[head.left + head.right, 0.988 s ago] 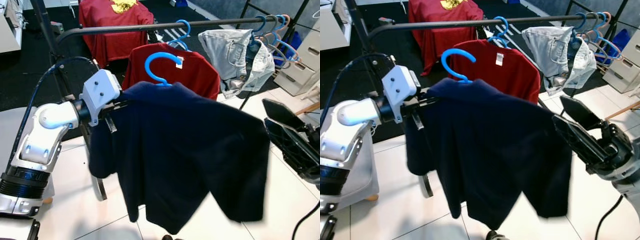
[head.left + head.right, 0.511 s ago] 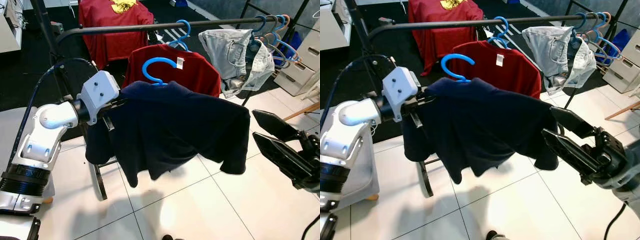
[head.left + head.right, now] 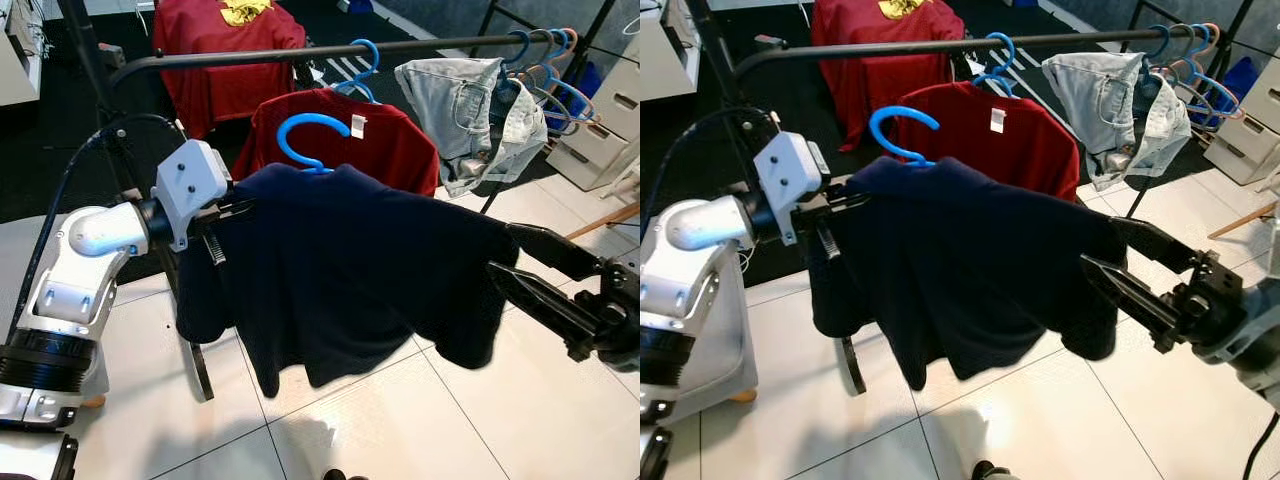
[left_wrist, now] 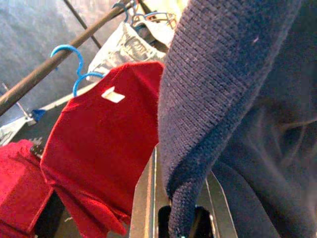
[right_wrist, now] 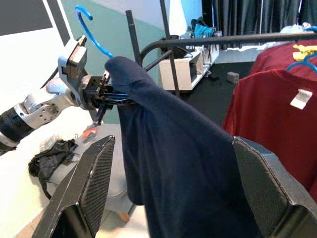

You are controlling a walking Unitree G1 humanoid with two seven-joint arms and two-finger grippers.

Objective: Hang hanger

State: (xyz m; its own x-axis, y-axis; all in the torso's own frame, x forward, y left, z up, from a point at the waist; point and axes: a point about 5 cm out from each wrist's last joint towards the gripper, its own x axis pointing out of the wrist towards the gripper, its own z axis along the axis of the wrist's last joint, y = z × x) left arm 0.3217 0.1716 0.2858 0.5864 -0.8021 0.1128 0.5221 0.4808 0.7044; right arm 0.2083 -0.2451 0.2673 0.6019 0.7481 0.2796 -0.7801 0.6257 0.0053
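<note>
A home laundry corner; clothes rail (image 3: 300, 52) hung with garments, white drawers (image 3: 605, 125), tiled floor (image 3: 450, 420)

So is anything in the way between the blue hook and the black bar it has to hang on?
Nothing visible blocks it. The blue hook sits below the rail, whose stretch above it looks bare; the red shirt hangs just behind, on the robot's right.

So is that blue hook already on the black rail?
Apart. In the left eye view the blue hook hangs clearly below the black rail, with the red shirt showing between them.
</note>
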